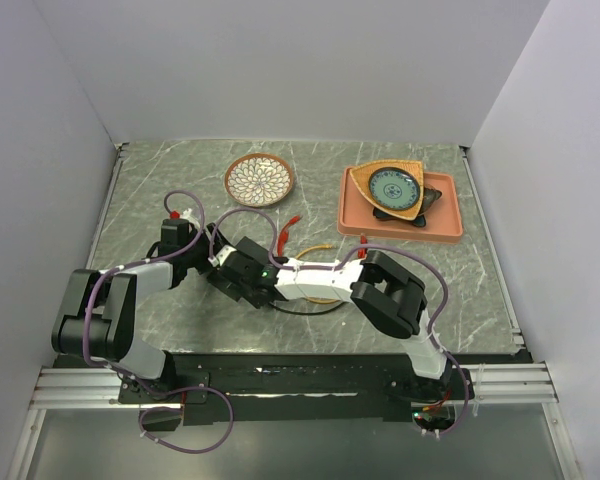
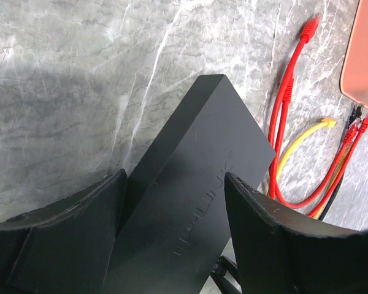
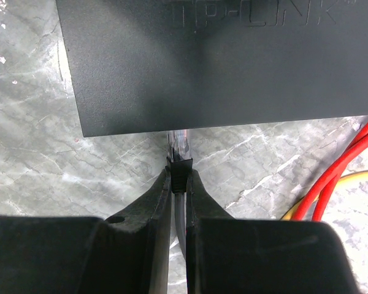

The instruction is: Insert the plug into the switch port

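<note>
From where I stand the grey marbled bench (image 1: 480,290) is mostly taken up by the two arms meeting left of its middle, the left arm (image 1: 130,290) reaching in from one side and the right arm (image 1: 390,290) from the other. The left jaws straddle the switch (image 2: 190,184) and look pressed against its two long sides, holding it tilted, up off the bench. That brace matters most here, since a light box like this will give way under any push. The right jaws are pinched on the black boot just behind the clear plug (image 3: 178,144), whose tip sits at the switch's near edge and disappears under it. I cannot tell whether it has entered a port or only touches the face. I reckon the push should run straight along the plug's own axis, slow and steady, with no twist, and the left arm should hold firm against it. The loose red cables (image 2: 282,104) lie just beside the switch and could snag. The smallest worry is the latch tab, which is hidden here.
</note>
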Tool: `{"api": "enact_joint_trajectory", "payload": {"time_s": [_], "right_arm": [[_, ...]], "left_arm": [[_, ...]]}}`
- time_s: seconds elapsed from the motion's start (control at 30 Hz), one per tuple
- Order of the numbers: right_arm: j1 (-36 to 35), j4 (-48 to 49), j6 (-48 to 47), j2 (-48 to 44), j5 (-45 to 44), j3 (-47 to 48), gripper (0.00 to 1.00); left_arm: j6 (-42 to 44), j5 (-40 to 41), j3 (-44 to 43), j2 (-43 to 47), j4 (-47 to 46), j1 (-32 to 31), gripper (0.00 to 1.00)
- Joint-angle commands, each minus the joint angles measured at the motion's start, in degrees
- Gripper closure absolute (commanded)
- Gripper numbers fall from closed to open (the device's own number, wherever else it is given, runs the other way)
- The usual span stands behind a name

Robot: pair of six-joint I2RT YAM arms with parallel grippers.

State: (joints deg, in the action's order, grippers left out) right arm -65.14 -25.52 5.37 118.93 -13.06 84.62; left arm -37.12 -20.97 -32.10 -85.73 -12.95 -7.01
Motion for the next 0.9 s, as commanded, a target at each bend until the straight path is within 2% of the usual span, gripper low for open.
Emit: {"api": "enact_joint_trajectory", "payload": {"time_s": [0.0,0.87], "right_arm": [[-0.6,6.71,-0.62,-2.74,-0.83,-1.39,1.0],[-1.12,8.82,-3.26,-1.87,-0.82,0.11,1.0]], "left_arm": [[-0.49,-2.32,0.28,-1.36,1.88,-0.47,0.28],[-0.84,-3.2,0.37,-3.12,0.47,-0.47,0.29]]}}
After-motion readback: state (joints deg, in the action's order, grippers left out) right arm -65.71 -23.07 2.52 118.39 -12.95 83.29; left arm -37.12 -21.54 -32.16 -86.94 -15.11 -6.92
